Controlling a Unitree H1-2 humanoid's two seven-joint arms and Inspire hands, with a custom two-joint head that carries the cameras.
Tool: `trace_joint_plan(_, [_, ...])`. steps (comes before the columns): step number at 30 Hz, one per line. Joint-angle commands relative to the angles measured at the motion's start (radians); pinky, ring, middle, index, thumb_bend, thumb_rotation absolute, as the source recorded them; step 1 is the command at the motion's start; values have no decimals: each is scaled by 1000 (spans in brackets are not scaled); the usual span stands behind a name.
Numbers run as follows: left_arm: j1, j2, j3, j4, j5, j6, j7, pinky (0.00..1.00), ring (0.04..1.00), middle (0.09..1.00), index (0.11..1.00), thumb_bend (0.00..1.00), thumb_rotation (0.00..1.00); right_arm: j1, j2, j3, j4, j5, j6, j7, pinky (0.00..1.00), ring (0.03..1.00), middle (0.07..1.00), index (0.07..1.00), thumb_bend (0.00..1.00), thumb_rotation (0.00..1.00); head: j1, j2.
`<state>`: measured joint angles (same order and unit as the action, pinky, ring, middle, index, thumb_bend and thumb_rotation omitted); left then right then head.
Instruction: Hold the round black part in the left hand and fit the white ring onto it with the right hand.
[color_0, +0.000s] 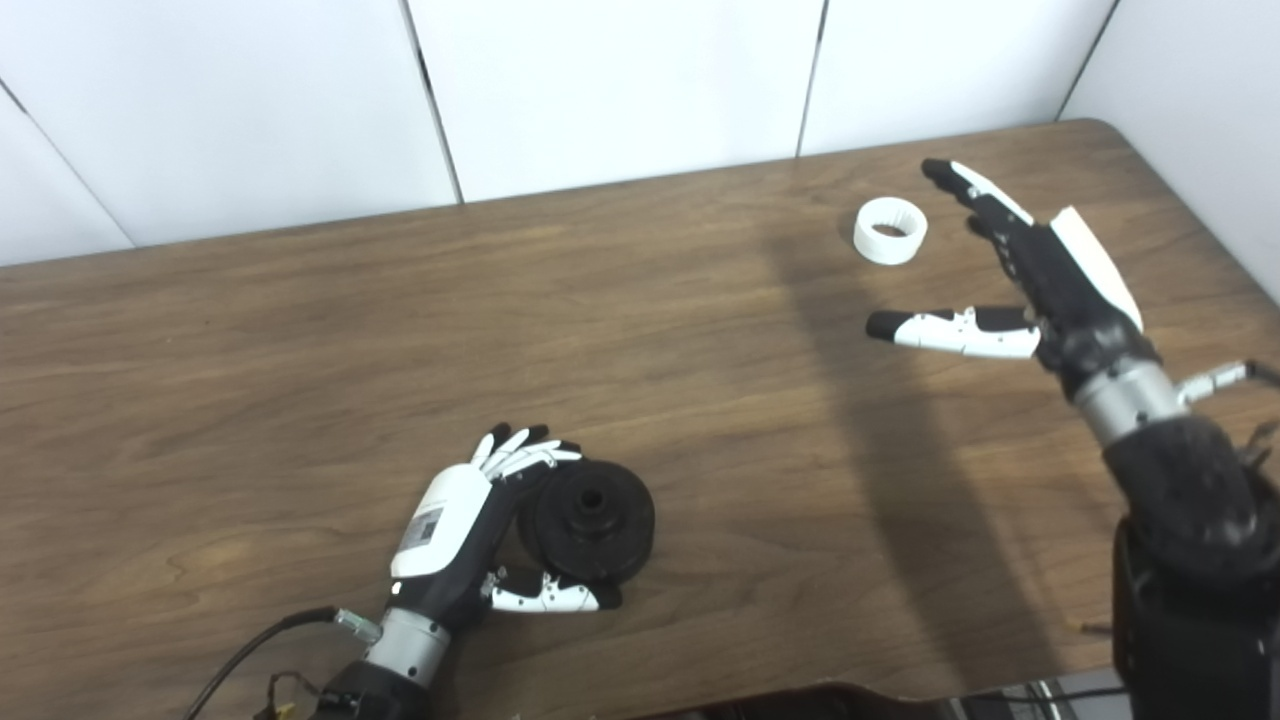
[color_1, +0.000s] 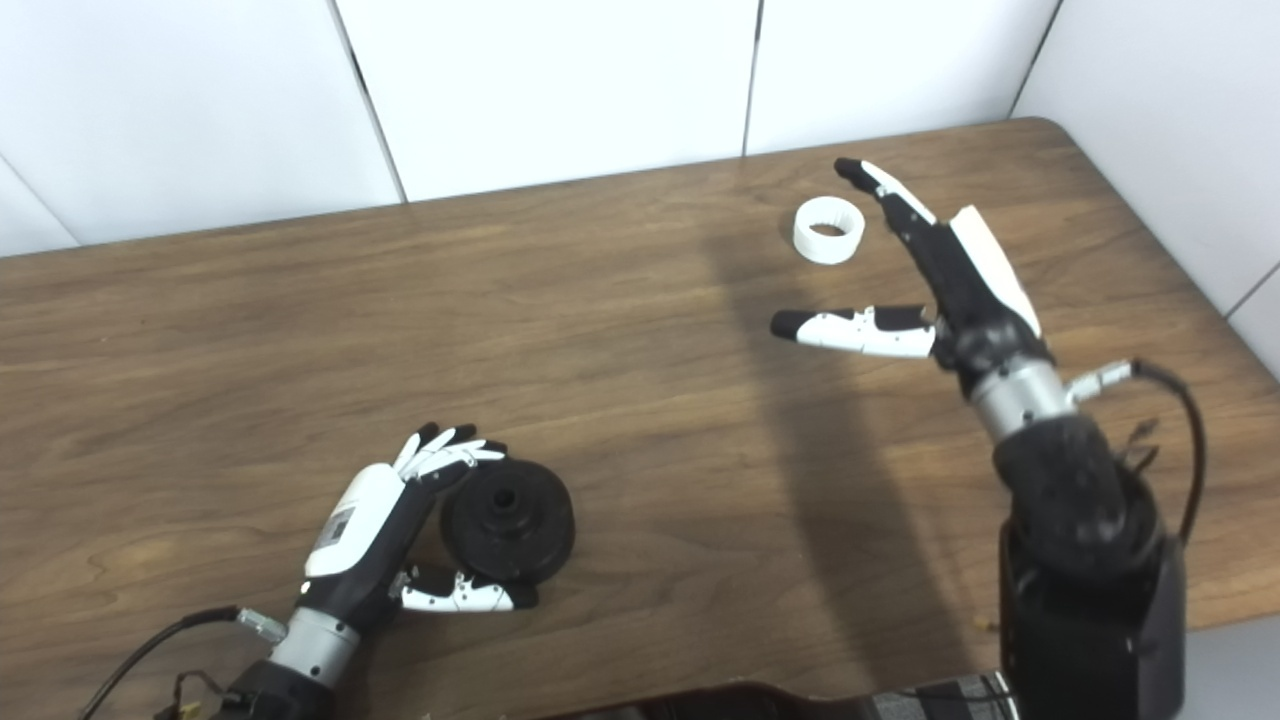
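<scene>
Left hand (color_0: 470, 530): at my seven o'clock, fingers and thumb curled around the black part (color_0: 592, 520), which sits on the bench (color_0: 300, 350).
Right hand (color_0: 1030, 270): spread wide, holding nothing, at my two o'clock.
White ring (color_0: 890, 230): on the bench, just left of the right fingertips, untouched.

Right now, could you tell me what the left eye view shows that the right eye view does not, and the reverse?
Only the left eye view shows more bare wall left of the scene; its right edge cuts off the right arm's cable.

Only the right eye view shows that cable looping whole beside the wrist, plus more side wall past the table's right edge.

Both show the left hand cupped around the round black part on the table, and the open right hand beside the white ring, not touching it.
</scene>
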<state>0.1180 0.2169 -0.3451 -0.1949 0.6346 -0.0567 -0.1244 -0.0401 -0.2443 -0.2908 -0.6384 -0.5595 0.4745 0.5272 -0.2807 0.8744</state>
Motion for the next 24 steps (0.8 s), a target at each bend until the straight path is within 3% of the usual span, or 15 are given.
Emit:
trace_joint_plan(1, [8, 23, 11, 20, -8, 24, -26, 1000, 946, 834, 487, 518, 61, -59, -48, 19, 19, -74, -5, 34, 818, 889, 912, 905, 831, 321, -13, -1])
trace_joint_plan(4, [9, 37, 14, 16, -12, 18, -33, 1000, 951, 839, 487, 517, 62, -100, -92, 69, 82, -153, -5, 60, 905, 963, 935, 915, 843, 324, -46, -6])
trace_joint_plan(9, [14, 54, 26, 20, -20, -2, -32, 1000, 957, 843, 487, 516, 62, -172, -158, 158, 217, -224, -6, 41, 927, 991, 957, 921, 877, 324, -94, -21])
trace_joint_plan(15, [23, 65, 39, 31, -19, -19, -25, 1000, 953, 847, 487, 516, 63, -257, -183, 191, 380, -261, -5, 10, 995, 1000, 986, 932, 895, 316, -136, -34])
trace_joint_plan(24, [32, 64, 50, 34, -25, -25, -22, 1000, 951, 852, 487, 517, 64, -350, -250, 249, 553, -265, -6, -52, 1000, 1000, 997, 932, 878, 308, -134, -43])
